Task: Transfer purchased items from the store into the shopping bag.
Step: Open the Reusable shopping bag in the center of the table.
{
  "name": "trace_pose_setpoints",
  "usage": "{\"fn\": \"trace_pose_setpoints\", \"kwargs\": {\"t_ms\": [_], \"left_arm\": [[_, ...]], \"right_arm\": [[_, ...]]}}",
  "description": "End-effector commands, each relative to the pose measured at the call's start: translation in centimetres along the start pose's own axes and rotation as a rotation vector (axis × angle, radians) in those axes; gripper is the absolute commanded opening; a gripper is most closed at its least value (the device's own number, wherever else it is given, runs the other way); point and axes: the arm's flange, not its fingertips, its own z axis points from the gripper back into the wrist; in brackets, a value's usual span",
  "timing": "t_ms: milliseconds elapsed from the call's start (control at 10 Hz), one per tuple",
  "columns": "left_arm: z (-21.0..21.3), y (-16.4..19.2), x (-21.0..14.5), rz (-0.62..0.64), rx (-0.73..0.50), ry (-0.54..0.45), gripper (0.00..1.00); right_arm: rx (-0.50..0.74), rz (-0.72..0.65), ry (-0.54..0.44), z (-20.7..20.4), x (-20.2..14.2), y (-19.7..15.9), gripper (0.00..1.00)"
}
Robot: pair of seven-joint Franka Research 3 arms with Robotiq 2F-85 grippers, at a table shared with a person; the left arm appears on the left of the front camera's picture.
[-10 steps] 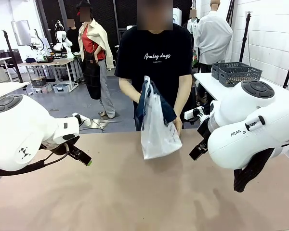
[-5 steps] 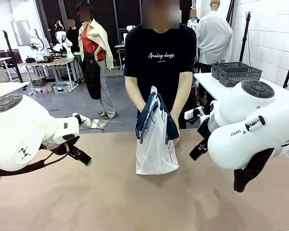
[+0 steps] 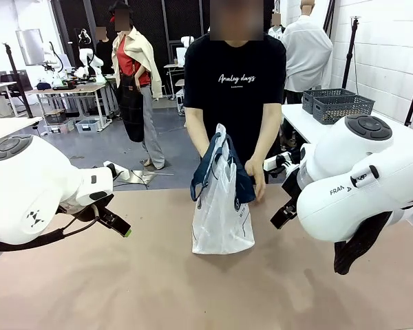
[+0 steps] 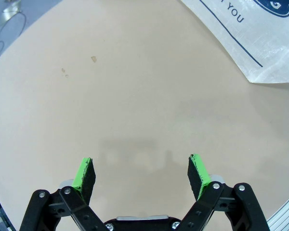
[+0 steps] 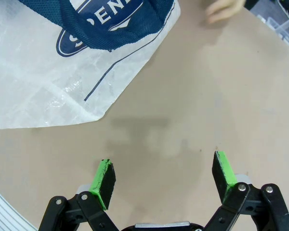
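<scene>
Shopping bag (image 3: 222, 216) upright on table (image 3: 144, 292)

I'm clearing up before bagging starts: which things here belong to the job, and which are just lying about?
For the job:
shopping bag, upright on the table by the person
left gripper, open
right gripper, open

Lying about:
grey mesh baskets on the side table
cluttered desk at the back

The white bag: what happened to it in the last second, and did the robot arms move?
The person lowered the shopping bag onto the table, nearer the robot and toward its left, hands behind and beside it. The left gripper and right gripper stayed put, open.
</scene>
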Motion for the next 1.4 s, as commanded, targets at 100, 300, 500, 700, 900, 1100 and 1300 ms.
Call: {"fn": "trace_pose_setpoints", "kwargs": {"t_ms": [100, 300, 500, 700, 900, 1100, 1300], "left_arm": [[0.00, 0.06, -0.02, 0.001, 0.000, 0.000, 1.00], [0.00, 0.06, -0.02, 0.001, 0.000, 0.000, 1.00], [0.00, 0.06, -0.02, 0.001, 0.000, 0.000, 1.00], [0.00, 0.06, -0.02, 0.001, 0.000, 0.000, 1.00], [0.00, 0.06, -0.02, 0.001, 0.000, 0.000, 1.00], [0.00, 0.06, -0.02, 0.001, 0.000, 0.000, 1.00], [0.00, 0.06, -0.02, 0.001, 0.000, 0.000, 1.00]], "right_arm": [[0.000, 0.001, -0.001, 0.11, -0.14, 0.08, 1.00], [0.000, 0.001, -0.001, 0.11, -0.14, 0.08, 1.00], [0.000, 0.001, -0.001, 0.11, -0.14, 0.08, 1.00], [0.000, 0.001, -0.001, 0.11, -0.14, 0.08, 1.00], [0.000, 0.001, -0.001, 0.11, -0.14, 0.08, 1.00], [0.000, 0.001, -0.001, 0.11, -0.14, 0.08, 1.00], [0.000, 0.001, -0.001, 0.11, -0.14, 0.08, 1.00]]}}
